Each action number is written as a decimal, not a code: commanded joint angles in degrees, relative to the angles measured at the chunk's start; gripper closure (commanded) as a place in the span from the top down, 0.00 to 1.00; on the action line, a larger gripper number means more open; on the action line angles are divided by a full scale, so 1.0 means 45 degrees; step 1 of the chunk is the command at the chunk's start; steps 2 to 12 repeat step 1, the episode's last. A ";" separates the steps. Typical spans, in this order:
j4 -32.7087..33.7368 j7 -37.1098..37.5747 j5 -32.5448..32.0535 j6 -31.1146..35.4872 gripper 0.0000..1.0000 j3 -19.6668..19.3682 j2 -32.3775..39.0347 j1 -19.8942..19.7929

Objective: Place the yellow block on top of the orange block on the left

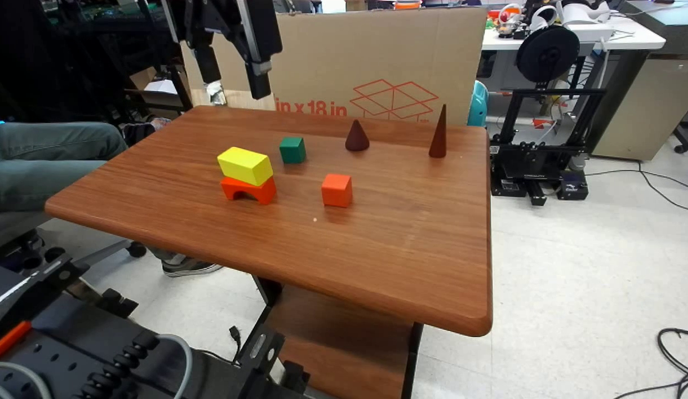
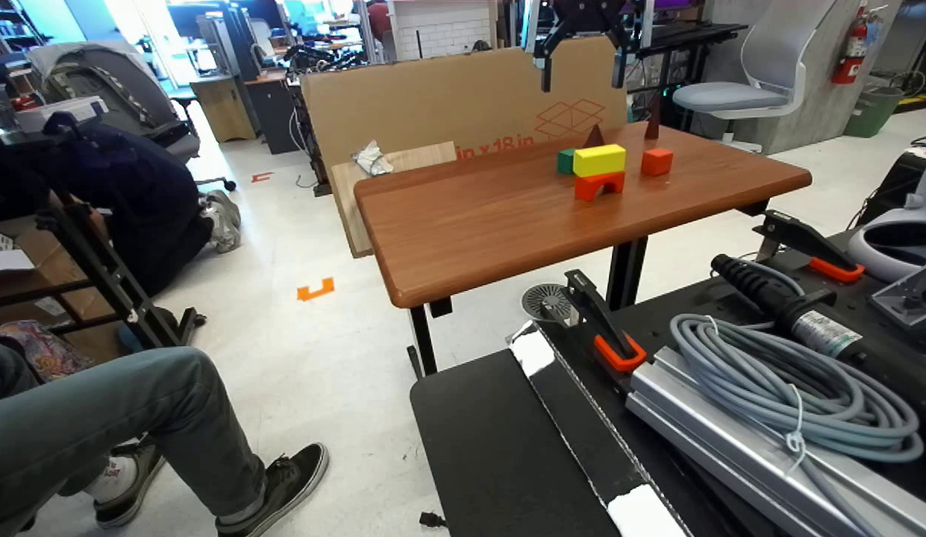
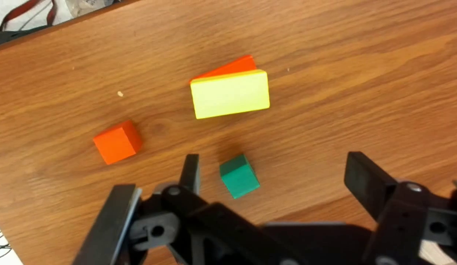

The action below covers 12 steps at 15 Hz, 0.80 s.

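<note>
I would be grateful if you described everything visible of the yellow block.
The yellow block is a plain, bright, flat-faced rectangular piece, longer than wide, perhaps painted wood. It lies flat on top of the orange block, turned slightly askew to it in the wrist view. The open hand, higher up, does not touch it.

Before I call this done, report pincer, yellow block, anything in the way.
Pincer open, empty, above the table. Yellow block sitting on the notched orange block, slightly askew. No obstruction seen; green cube stands apart nearby.
</note>
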 commanded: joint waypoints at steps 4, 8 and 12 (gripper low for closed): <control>0.0024 -0.0011 0.0011 -0.0039 1.00 -0.0030 0.0042 0.0026; 0.0024 -0.0011 0.0011 -0.0039 1.00 -0.0030 0.0042 0.0026; 0.0024 -0.0011 0.0011 -0.0039 1.00 -0.0030 0.0042 0.0026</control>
